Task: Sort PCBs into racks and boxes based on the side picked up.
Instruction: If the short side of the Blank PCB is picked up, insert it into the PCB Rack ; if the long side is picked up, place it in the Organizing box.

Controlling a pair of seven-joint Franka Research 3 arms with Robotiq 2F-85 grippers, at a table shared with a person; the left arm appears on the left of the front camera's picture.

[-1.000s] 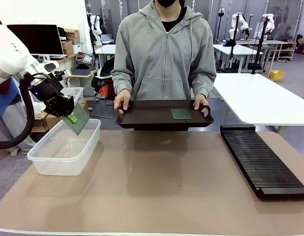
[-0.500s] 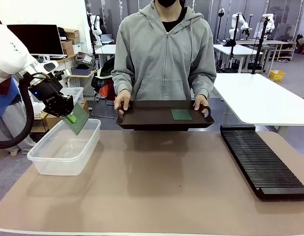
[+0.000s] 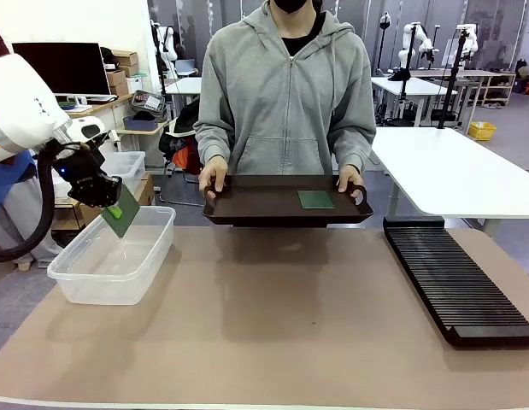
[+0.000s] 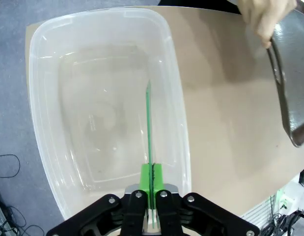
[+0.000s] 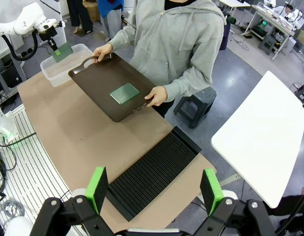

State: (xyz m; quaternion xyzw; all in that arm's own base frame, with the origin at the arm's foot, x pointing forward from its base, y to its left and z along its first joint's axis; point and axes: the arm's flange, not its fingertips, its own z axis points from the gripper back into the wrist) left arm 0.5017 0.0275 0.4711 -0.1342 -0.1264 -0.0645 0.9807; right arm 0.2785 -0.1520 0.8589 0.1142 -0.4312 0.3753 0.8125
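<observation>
My left gripper (image 3: 115, 208) is shut on one corner of a green PCB (image 3: 123, 219), which hangs tilted above the clear box (image 3: 110, 272) at the table's left. In the left wrist view this PCB (image 4: 149, 120) stands edge-on over the box (image 4: 177, 93), pinched between the green fingertips (image 4: 146, 178). A second PCB (image 3: 316, 199) lies flat on the dark brown tray (image 3: 255, 202) that a person holds by both handles. The black rack (image 3: 456, 282) lies at the right. My right gripper (image 5: 154, 189) is open, high above the rack (image 5: 152, 172), nothing between its pads.
The person stands at the far edge, holding the tray just above the table. The brown mat is bare between box and rack. A white table (image 3: 456, 171) stands behind the rack. Shelves and a monitor (image 3: 63, 68) are at the far left.
My left gripper has moved left and a little lower with the PCB, now further over the box. The tray and the person's hands have stayed put.
</observation>
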